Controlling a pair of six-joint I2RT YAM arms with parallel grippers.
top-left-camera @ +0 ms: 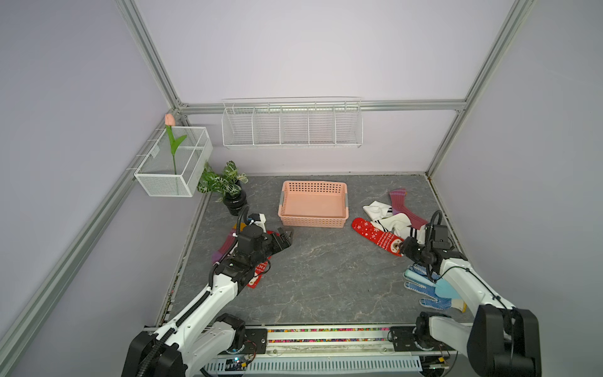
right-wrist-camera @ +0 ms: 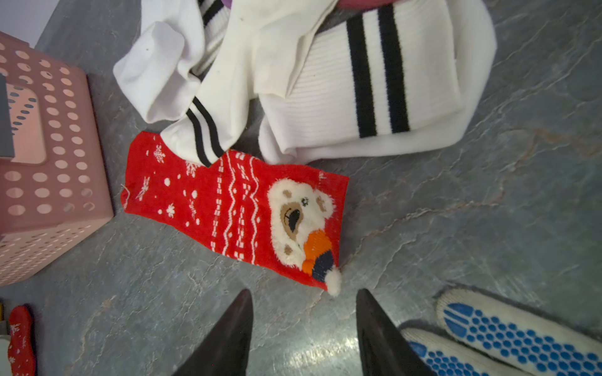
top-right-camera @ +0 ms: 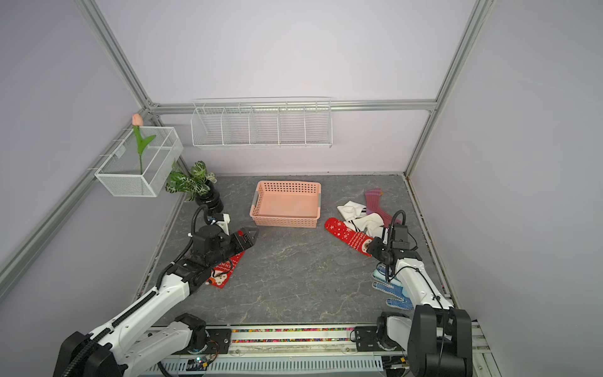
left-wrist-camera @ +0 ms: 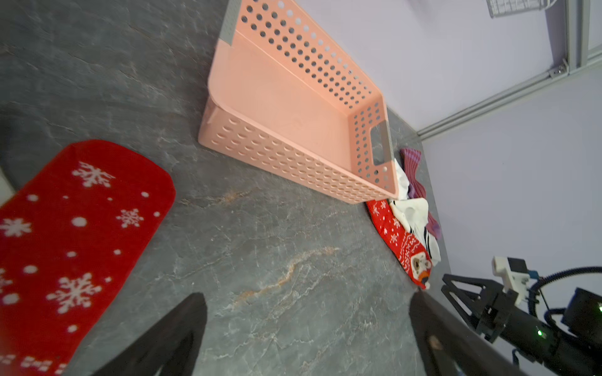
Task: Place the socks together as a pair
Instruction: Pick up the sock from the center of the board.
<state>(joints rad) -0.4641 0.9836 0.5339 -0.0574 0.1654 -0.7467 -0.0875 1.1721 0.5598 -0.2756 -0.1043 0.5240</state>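
My right jaws: part-spread, empty, just short of the cuff of the red snowflake-knit sock (right-wrist-camera: 228,201) on the grey marbled tabletop (right-wrist-camera: 456,211); I'd straddle that cuff corner clear of the 2 white black-striped socks (right-wrist-camera: 374,81), then pinch; left jaws wide, empty.

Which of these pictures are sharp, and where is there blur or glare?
Right wrist view: the bear sock is sharp; pale glare on the table beside the right pincer. Left wrist view: the near snowflake sock blurs toward the picture's edge. Both top views: even, soft light.

High stereo overview, close wrist views
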